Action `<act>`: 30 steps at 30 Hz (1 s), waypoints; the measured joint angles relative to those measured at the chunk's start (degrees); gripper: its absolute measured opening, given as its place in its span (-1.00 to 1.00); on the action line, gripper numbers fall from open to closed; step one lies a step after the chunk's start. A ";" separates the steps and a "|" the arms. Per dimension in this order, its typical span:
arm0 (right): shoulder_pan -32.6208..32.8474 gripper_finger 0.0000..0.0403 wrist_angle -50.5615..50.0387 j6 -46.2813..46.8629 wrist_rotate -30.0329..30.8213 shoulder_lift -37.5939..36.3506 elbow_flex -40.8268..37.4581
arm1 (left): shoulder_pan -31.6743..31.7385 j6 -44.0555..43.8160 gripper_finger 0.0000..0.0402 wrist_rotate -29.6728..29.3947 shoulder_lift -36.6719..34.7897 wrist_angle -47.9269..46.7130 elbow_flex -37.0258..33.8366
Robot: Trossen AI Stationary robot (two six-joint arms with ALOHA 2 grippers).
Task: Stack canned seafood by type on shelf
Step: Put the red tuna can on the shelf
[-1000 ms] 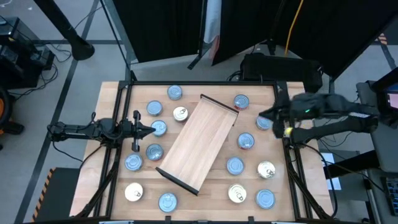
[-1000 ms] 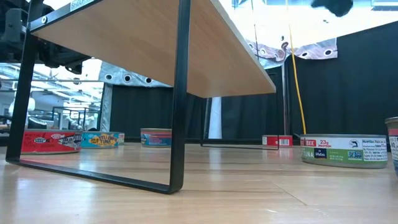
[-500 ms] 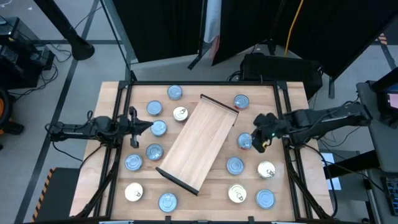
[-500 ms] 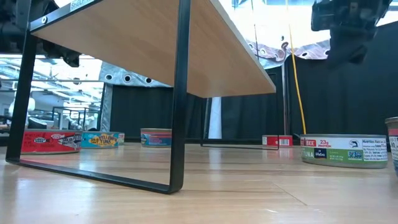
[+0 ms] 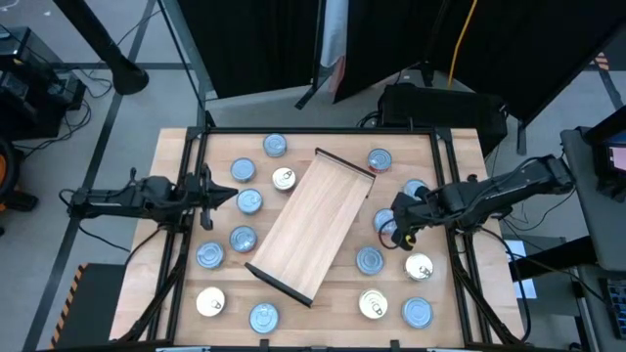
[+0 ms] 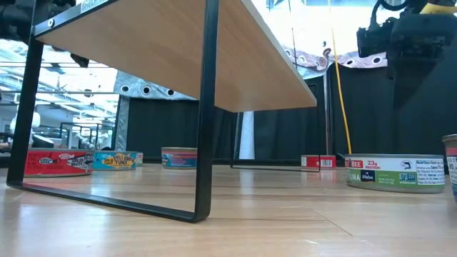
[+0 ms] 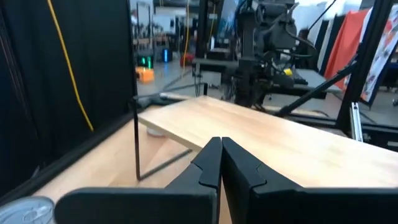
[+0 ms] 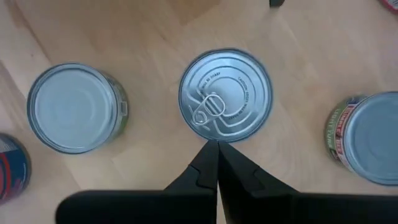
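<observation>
1. Shelf [image 5: 311,226]: long light wooden board with a dark rail at each short end, lying diagonally at the middle of the tabletop [image 5: 333,142]. Its top is bare. In the low view only its underside and both dark leg frames show; the rest is cut off by the picture's edge.
2. Tins [image 5: 370,260]: scattered flat on the tabletop on both sides of the shelf, none stacked. Most tops read bluish; a few are pale, such as one [image 5: 284,178] just beside the shelf's far left edge and one [image 5: 419,267] to its right.
3. Tin with a pull-tab top [image 8: 226,102]: seen from straight above in the right wrist view, upright, apart from its neighbours on either side, the right one partly cut off.
4. Right gripper [image 5: 401,235]: right of the shelf, above the tins there, fingers pressed together and empty. It covers part of a tin [image 5: 385,222] in the high view.
5. Left gripper [image 5: 235,199]: left of the shelf, fingers closed on nothing, tips well above the tins, not touching them.
6. Labels: side print on the tins is mostly too small to read.
</observation>
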 joint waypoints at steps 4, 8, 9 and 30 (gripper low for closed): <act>-0.06 -1.00 1.24 0.63 -1.41 2.01 -0.92 | 0.00 0.51 -0.94 0.76 7.67 -4.14 6.07; -0.04 -1.00 2.54 0.30 -3.13 4.02 -3.35 | 0.00 1.87 -0.94 1.40 15.14 -4.31 10.74; -0.04 -1.00 3.06 0.34 -3.30 4.10 -3.94 | 0.00 2.13 -0.94 1.44 16.71 -4.15 11.77; -4.50 -1.00 12.04 0.38 -2.54 4.24 -10.29 | -0.04 5.94 -0.94 5.03 41.39 -8.18 28.77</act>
